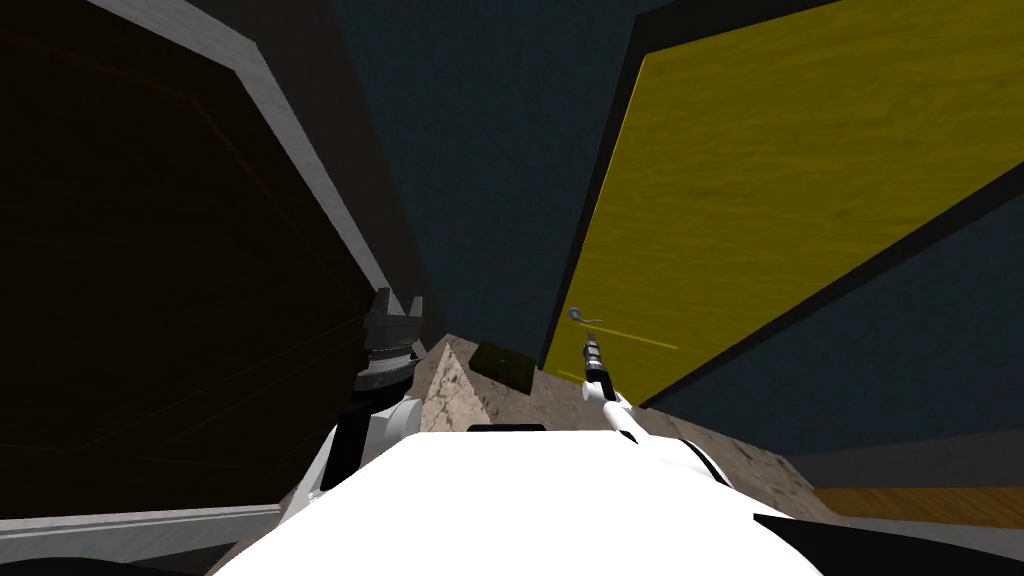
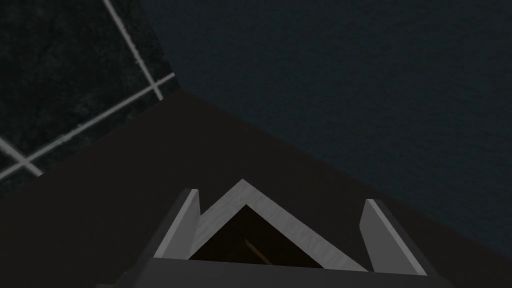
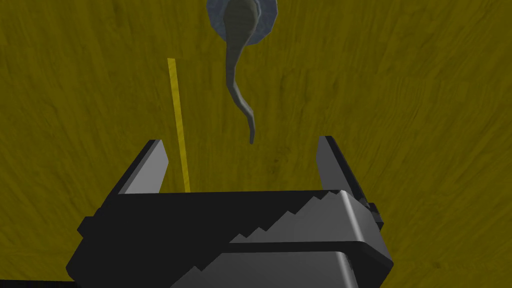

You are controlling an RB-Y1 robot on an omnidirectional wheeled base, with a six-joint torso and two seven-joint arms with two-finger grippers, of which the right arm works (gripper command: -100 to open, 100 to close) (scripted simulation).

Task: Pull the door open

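Note:
A yellow wood-grain door [image 1: 780, 190] in a dark frame stands ahead on my right. Its grey lever handle [image 1: 585, 318] sits low near the door's left edge. In the right wrist view the handle [image 3: 239, 80] curves from its round plate toward my hand, its tip just beyond the fingers. My right gripper [image 3: 240, 150] is open, close to the door face, touching nothing. In the head view the right gripper [image 1: 592, 345] hangs just below the handle. My left gripper [image 1: 393, 305] is raised at my left side, open [image 2: 280, 220] and empty.
A large dark panel with a light grey edge [image 1: 300, 170] stands close on my left. A dark blue wall [image 1: 480, 150] fills the gap ahead. A small dark box [image 1: 503, 365] lies on the mottled floor [image 1: 455, 390] near the door's foot.

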